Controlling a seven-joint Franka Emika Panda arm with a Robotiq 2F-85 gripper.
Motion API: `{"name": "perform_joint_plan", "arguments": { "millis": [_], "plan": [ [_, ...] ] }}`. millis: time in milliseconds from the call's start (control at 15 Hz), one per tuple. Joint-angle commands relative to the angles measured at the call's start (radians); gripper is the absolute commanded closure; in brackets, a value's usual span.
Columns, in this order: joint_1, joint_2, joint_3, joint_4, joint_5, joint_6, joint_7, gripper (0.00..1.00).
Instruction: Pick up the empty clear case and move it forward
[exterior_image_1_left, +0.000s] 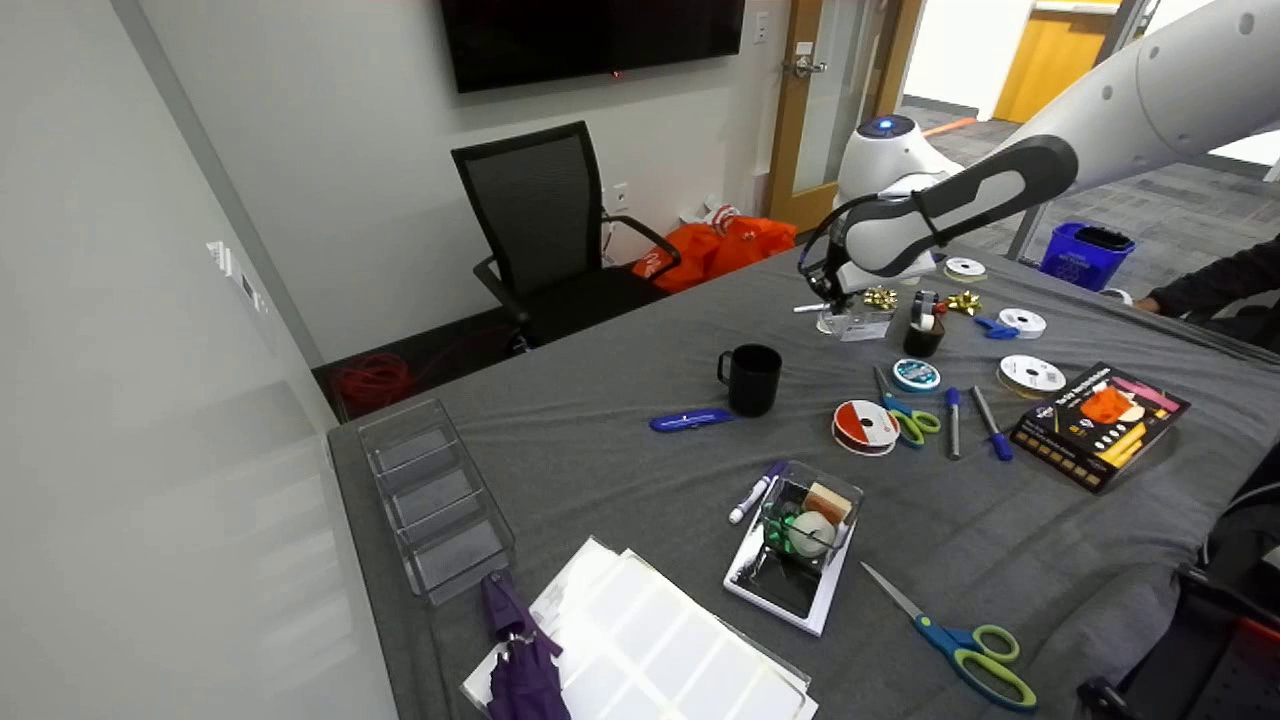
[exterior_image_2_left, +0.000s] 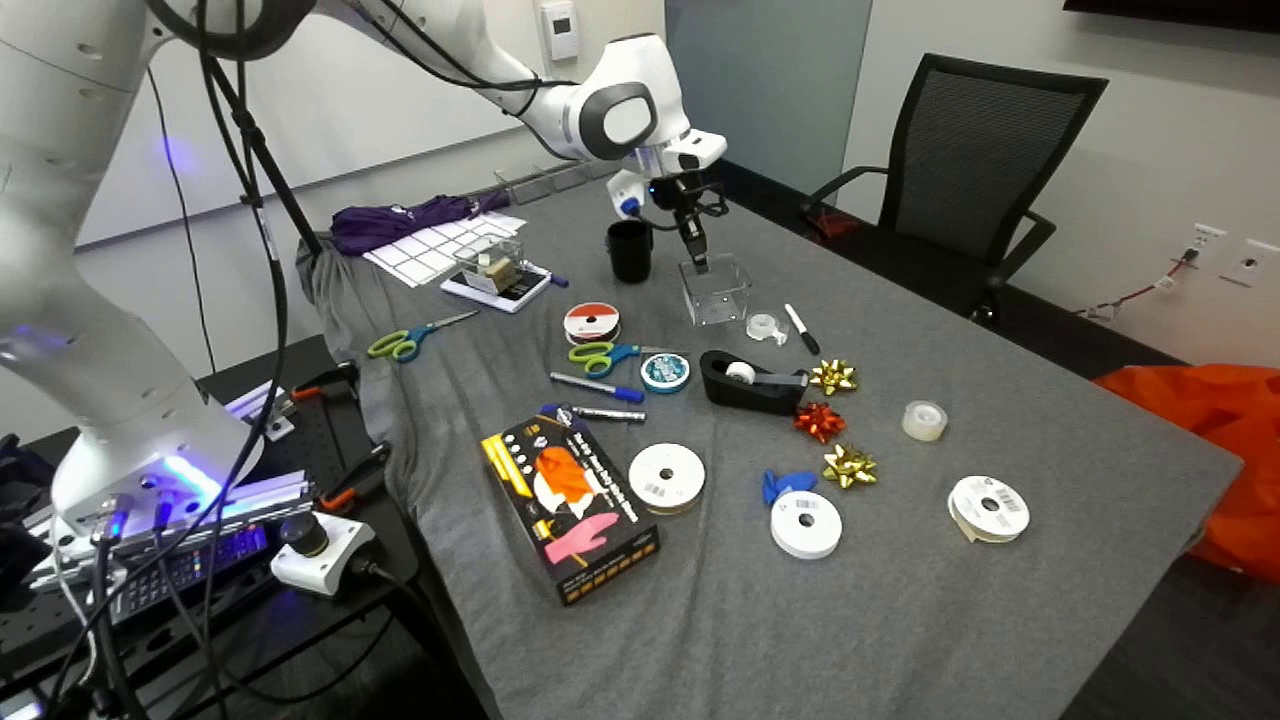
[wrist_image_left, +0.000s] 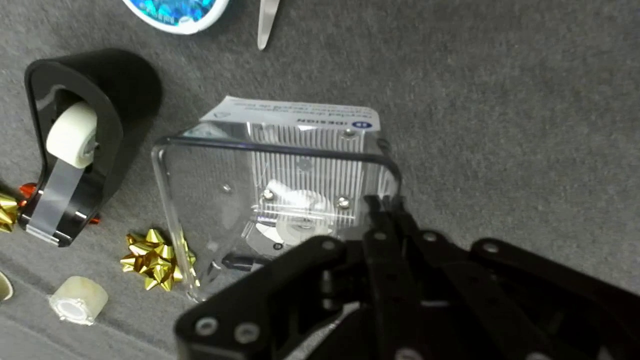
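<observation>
The clear case is an open-topped, see-through plastic box with a ribbed floor and a white printed label. It shows in both exterior views (exterior_image_1_left: 868, 326) (exterior_image_2_left: 722, 304) and large in the wrist view (wrist_image_left: 307, 155). It looks empty; a tape roll and a marker tip show through its clear plastic. My gripper (wrist_image_left: 384, 202) points down with its fingers closed on the case's right wall in the wrist view. The gripper also shows in both exterior views (exterior_image_1_left: 843, 298) (exterior_image_2_left: 700, 264). I cannot tell whether the case is off the table.
A black mug (exterior_image_2_left: 629, 252) stands near the case. A black tape dispenser (exterior_image_2_left: 745, 388), a clear tape roll (exterior_image_2_left: 763, 327), a marker (exterior_image_2_left: 801, 330) and a gold bow (exterior_image_2_left: 833, 376) lie close by. A filled clear box (exterior_image_1_left: 852, 488) and a long divided tray (exterior_image_1_left: 432, 500) are farther off.
</observation>
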Motion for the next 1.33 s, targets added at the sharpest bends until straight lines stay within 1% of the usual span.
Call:
{"name": "perform_joint_plan", "arguments": {
  "millis": [0,67,133,467,733,800,1000,1267],
  "plan": [
    [0.015,0.063,-0.028,0.091,0.012,-0.024,-0.048,0.88],
    [0.014,0.069,-0.027,0.097,0.015,-0.021,-0.056,0.68],
    [0.017,0.070,-0.029,0.095,0.015,-0.017,-0.057,0.63],
    [0.022,0.059,-0.023,0.075,0.018,-0.001,-0.070,0.27],
    [0.007,-0.011,0.016,0.010,0.045,0.023,-0.129,0.02],
    [-0.002,-0.046,0.034,-0.021,0.062,0.030,-0.156,0.00],
    [-0.040,-0.157,0.102,-0.121,0.137,0.044,-0.272,0.00],
    [-0.088,-0.287,0.179,-0.239,0.247,0.004,-0.439,0.00]
  ]
}}
